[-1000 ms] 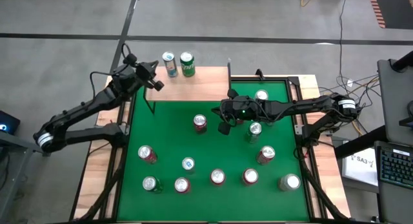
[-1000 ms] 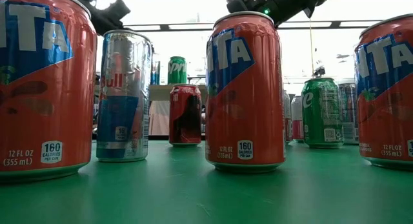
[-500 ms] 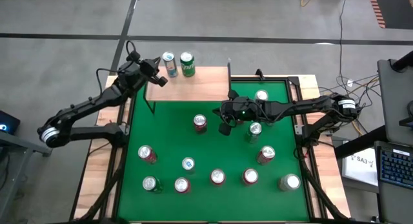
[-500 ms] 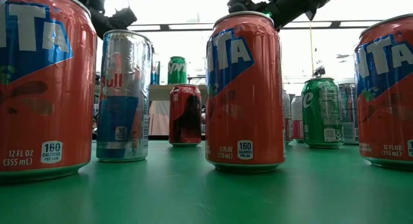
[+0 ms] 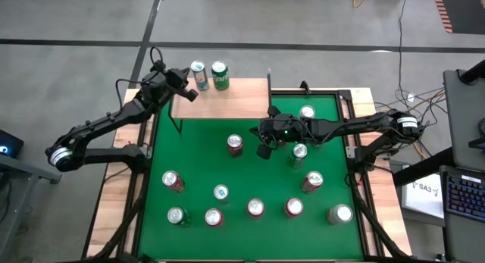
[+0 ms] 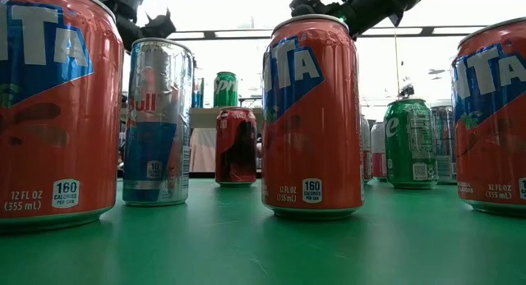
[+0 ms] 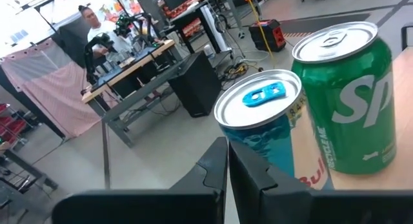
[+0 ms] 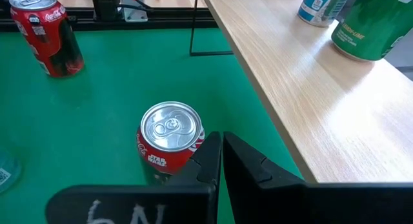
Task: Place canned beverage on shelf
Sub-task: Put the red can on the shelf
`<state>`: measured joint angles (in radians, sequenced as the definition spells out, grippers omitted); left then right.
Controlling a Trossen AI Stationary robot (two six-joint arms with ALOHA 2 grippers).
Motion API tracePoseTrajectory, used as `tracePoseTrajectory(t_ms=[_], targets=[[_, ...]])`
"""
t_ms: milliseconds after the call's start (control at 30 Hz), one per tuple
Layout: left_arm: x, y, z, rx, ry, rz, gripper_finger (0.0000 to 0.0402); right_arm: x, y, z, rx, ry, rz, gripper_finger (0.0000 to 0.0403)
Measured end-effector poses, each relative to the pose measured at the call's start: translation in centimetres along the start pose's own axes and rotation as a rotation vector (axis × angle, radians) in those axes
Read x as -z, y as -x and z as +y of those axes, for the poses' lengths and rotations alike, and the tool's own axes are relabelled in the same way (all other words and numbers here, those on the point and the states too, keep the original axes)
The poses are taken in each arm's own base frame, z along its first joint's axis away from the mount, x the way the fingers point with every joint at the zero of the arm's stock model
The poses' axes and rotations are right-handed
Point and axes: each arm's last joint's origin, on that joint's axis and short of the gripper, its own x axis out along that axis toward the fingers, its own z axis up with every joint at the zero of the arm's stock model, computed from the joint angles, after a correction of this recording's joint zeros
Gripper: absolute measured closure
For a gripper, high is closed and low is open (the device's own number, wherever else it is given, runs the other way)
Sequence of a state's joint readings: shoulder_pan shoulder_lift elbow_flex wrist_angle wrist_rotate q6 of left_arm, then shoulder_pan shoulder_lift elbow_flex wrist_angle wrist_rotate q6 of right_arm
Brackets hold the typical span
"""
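The shelf (image 5: 223, 100) is a light-wood board at the table's far left. Two cans stand upright on their bases at its far edge: a teal can with a blue tab (image 5: 198, 75) (image 7: 264, 121) and a green can (image 5: 220, 75) (image 7: 345, 101). My left gripper (image 5: 188, 93) (image 7: 227, 166) is shut and empty, over the shelf's left end just short of the teal can. My right gripper (image 5: 263, 151) (image 8: 219, 150) hovers shut and empty over the green table (image 5: 204, 157), beside a red cola can (image 5: 235, 144) (image 8: 169, 137).
Several more cans stand about the green table, among them a green one (image 5: 300, 151) under my right arm and a row along the near edge (image 5: 255, 208). Tall orange cans (image 6: 312, 112) fill the low view. The shelf's near half (image 8: 310, 101) is bare wood.
My left gripper has moved a little toward the table's far edge and to the right, nearer the two cans on the shelf, and it has stayed shut.
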<state>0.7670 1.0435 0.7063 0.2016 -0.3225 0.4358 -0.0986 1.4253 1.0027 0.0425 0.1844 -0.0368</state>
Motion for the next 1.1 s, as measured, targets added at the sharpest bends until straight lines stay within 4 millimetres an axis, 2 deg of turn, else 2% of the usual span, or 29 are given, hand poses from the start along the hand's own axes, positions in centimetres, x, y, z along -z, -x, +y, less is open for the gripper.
tracePoseTrajectory(t_ms=[1100], targets=[[0.19,0.13,-0.4,0.108,0.084,-0.005,0.0402,0.02,-0.01,-0.01,0.0,-0.002,0.001,0.0394]])
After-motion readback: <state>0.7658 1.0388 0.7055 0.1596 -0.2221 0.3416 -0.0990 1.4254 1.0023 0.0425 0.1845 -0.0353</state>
